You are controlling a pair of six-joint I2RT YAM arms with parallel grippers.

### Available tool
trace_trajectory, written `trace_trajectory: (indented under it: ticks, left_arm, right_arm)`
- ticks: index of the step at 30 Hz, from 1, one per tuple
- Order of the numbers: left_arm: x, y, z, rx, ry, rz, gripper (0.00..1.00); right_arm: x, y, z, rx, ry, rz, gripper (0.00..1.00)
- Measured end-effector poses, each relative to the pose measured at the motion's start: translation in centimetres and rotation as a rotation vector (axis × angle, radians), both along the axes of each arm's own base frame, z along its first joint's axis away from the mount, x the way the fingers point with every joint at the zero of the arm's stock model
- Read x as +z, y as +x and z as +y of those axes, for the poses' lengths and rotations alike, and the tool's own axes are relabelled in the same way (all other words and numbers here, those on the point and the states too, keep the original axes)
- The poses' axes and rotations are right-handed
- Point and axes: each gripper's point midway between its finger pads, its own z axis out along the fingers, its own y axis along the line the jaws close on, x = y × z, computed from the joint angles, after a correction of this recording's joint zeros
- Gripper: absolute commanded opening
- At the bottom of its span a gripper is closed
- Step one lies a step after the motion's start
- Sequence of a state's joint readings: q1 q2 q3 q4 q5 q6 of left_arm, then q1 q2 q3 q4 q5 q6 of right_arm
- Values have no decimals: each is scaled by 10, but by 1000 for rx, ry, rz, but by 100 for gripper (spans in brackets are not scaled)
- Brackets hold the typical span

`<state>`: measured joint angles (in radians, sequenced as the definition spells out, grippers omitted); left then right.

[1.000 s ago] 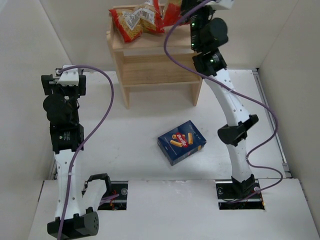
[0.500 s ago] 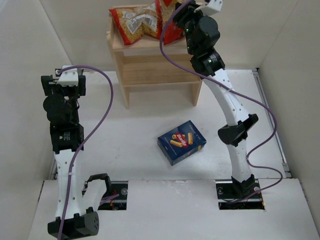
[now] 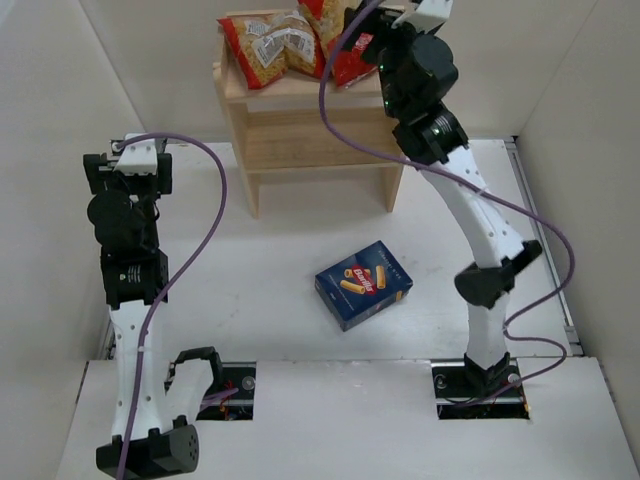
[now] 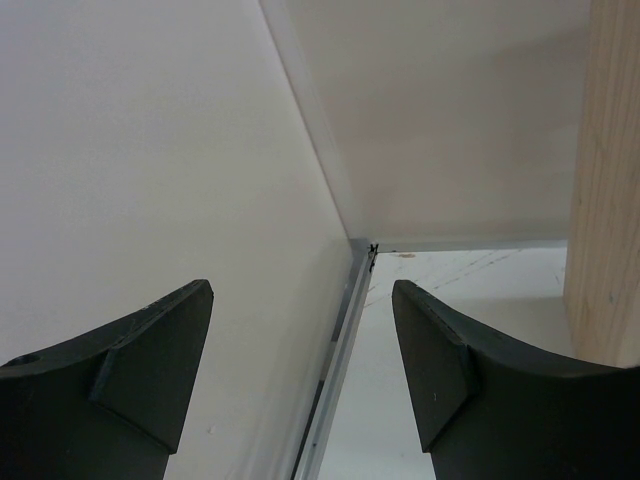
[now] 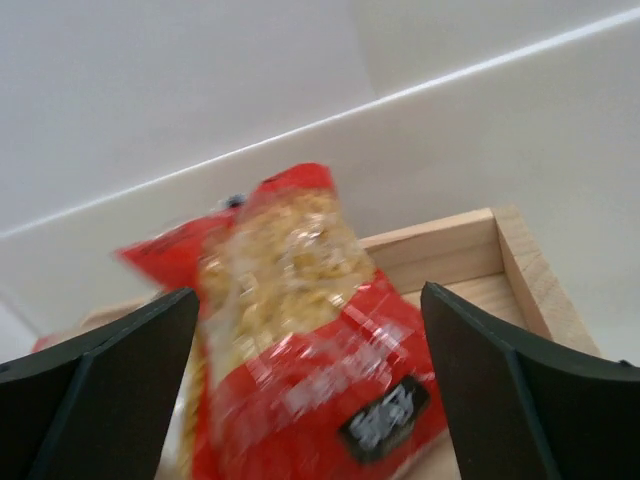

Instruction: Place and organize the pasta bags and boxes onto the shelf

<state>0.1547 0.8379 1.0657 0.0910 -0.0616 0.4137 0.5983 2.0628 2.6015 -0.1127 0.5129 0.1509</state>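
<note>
My right gripper [image 5: 308,300] is up at the shelf's [image 3: 300,100] top tier, fingers spread wide and clamped on nothing. Ahead of them in my right wrist view lies a red bag [image 5: 300,330] with a clear window of yellow pasta and a dark label near its lower end. It rests on the top board, inside the raised rim [image 5: 440,250], and neither finger touches it. From above, this bag [image 3: 335,40] leans against the second bag [image 3: 262,45], the one with a white label, on the same tier. My arm hides part of the first bag.

The shelf stands at the far edge of the table [image 3: 260,270], about midway along it. The blue box [image 3: 363,284] lies flat mid-table, somewhat toward the near edge and turned askew, well apart from the shelf.

My left gripper [image 4: 300,290] hangs near the left edge, fingers apart and holding nothing, pointing at the far left corner. The shelf's side panel [image 4: 605,170] shows at the right of that view.
</note>
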Motion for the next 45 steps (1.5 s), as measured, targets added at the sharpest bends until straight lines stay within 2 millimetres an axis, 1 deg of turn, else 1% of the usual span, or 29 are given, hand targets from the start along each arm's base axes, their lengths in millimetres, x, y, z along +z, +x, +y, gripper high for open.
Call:
trace_trajectory:
  ticks: [1,3,5,7,8,9,10,11,12,13,15,16,17,18,19,20,21,22,23,25,27,29,32,39,40,41,42,44,45]
  left_arm:
    - [-1,-1,0,0,0,2,71]
    - [-7,-4,1,4,-1,11,71]
    - [-12,-8,3,12,-3,21,71]
    - [-20,-13,5,23,-5,34,71]
    - [-24,-15,6,26,-6,45,73]
    - [-29,-18,6,28,-7,61,83]
    - [-36,-20,5,25,-6,82,95]
    - [-42,-23,3,17,-1,106,100]
    - [-49,-25,-1,0,-4,131,100]
    - [-56,-27,-7,-25,-5,161,100]
    - [-74,-28,-22,-90,-11,231,100]
    - [-82,-29,-29,-122,-16,263,100]
    - [-91,-29,-37,-153,-21,294,100]
    - [-102,-29,-45,-187,-27,329,100]
    - [-114,-29,-54,-221,-30,364,100]
    - [-127,-30,-64,-256,-31,403,100]
    - [-139,-32,-71,-285,-32,440,100]
    - [-153,-34,-79,-314,-32,484,100]
    - [-167,-37,-85,-339,-34,527,100]
    - [-195,-43,-95,-376,-36,614,100]
    - [-219,-50,-104,-411,-34,698,100]
    - [-234,-55,-113,-445,-28,754,100]
    - [-245,-60,-122,-481,-18,798,100]
    - [-247,-62,-132,-520,0,810,100]
    - [-248,-62,-133,-523,3,813,100]
    - [-249,-62,-133,-524,4,817,100]
    - [-249,-61,-133,-523,4,819,100]
    - [-250,-61,-133,-524,5,821,100]
    - [-250,-61,-133,-523,6,821,100]
  right_arm:
    - [7,-16,5,15,-37,-9,100]
    - [15,-62,22,79,-134,-27,100]
    - [10,-122,39,171,-228,-46,100]
    - [-7,-179,47,267,-291,-57,100]
    - [-20,-201,46,301,-309,-53,100]
    - [-37,-215,41,319,-327,-34,100]
    - [-64,-224,35,332,-348,7,100]
    - [-92,-228,29,341,-367,63,100]
    - [-120,-229,24,351,-381,125,100]
    - [-156,-228,21,374,-398,210,100]
    - [-234,-217,15,431,-422,411,100]
    - [-278,-209,4,443,-417,534,100]
    - [-327,-200,-12,430,-406,678,100]
    - [-370,-195,-31,397,-392,805,100]
    - [-415,-197,-55,351,-373,950,100]
    - [-447,-202,-77,303,-354,1065,100]
    - [-473,-211,-96,261,-332,1168,100]
    - [-488,-218,-108,234,-316,1234,100]
    - [-495,-220,-113,222,-291,1271,100]
    - [-498,-214,-110,246,-261,1276,100]
    - [-500,-207,-97,301,-241,1264,100]
    - [-505,-201,-82,366,-219,1258,100]
    - [-505,-197,-61,459,-157,1214,100]
    - [-519,-220,-36,559,-74,1227,100]
    - [-519,-224,-32,569,-81,1223,92]
    - [-519,-228,-27,583,-89,1220,80]
    - [-520,-235,-21,601,-99,1221,61]
    - [-521,-245,-8,643,-104,1220,15]
    - [-518,-247,-2,662,-97,1207,2]
